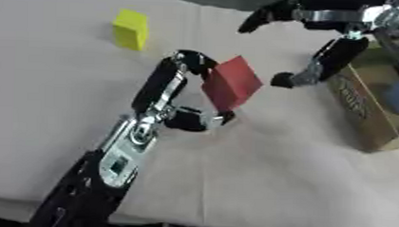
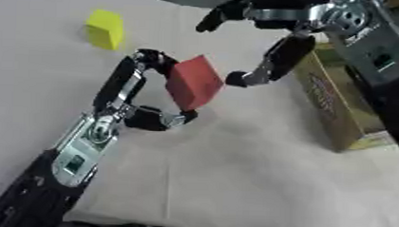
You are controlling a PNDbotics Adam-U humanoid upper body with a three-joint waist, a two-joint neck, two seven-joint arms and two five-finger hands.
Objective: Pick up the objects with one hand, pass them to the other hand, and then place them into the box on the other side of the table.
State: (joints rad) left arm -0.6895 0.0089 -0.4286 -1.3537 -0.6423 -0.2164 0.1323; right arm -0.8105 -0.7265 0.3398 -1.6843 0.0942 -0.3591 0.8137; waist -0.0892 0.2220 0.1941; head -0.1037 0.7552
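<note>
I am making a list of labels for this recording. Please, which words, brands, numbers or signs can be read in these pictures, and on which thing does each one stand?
No text can be read.
Cardboard box: a dark oval print on its side, too blurred to read.
Red block, held in the left hand: no print visible.
Yellow block: no print visible.

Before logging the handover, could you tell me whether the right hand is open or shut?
Open: the right hand has its fingers spread beside the red block, not curled round it.

block (image 1: 231, 83) mid-table, in left hand (image 1: 174, 98) | cube (image 1: 131, 29) far left | box (image 1: 371, 105) right
</note>
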